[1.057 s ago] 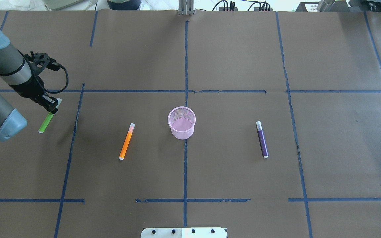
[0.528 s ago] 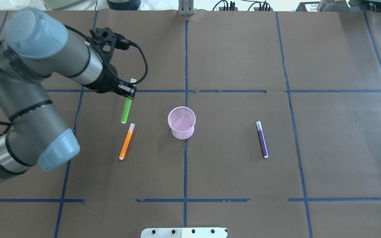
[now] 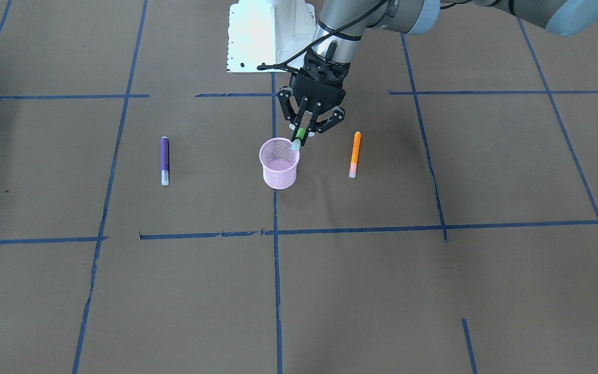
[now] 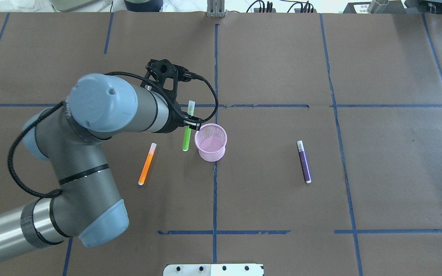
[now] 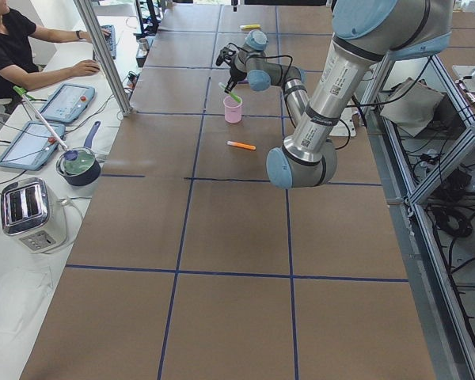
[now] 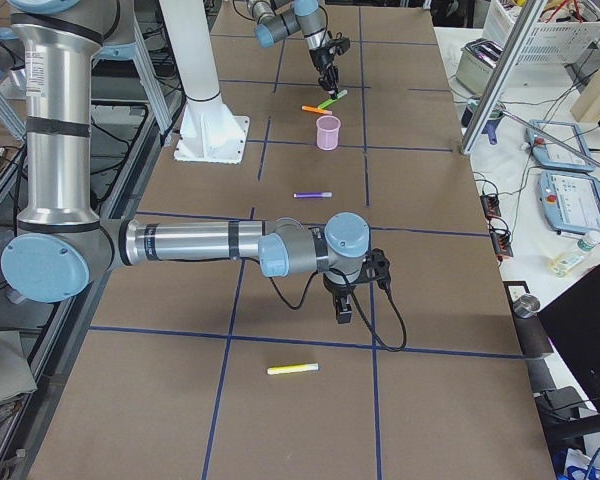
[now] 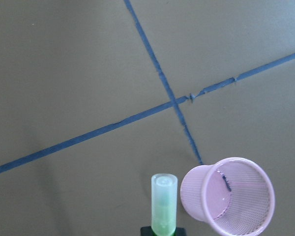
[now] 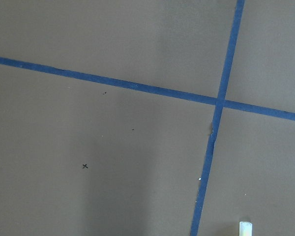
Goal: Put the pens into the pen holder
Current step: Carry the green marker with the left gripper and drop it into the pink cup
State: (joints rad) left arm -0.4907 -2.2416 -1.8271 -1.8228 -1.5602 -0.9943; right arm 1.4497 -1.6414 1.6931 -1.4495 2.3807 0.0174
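Pinching green pen (image 4: 187, 138) w/ L gripper (image 3: 303, 131), pen tilted, just beside pen holder (image 4: 210, 155) rim. Orange pen (image 4: 146, 164) near, same side; purple pen (image 4: 304, 161) well past holder. R gripper (image 6: 342, 305): empty; can't tell if open or closed.

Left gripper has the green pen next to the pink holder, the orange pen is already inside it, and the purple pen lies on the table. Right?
No. The orange pen lies on the table beside the holder, not inside it, as the overhead view shows. The left gripper does hold the green pen next to the holder, and the purple pen lies on the table.
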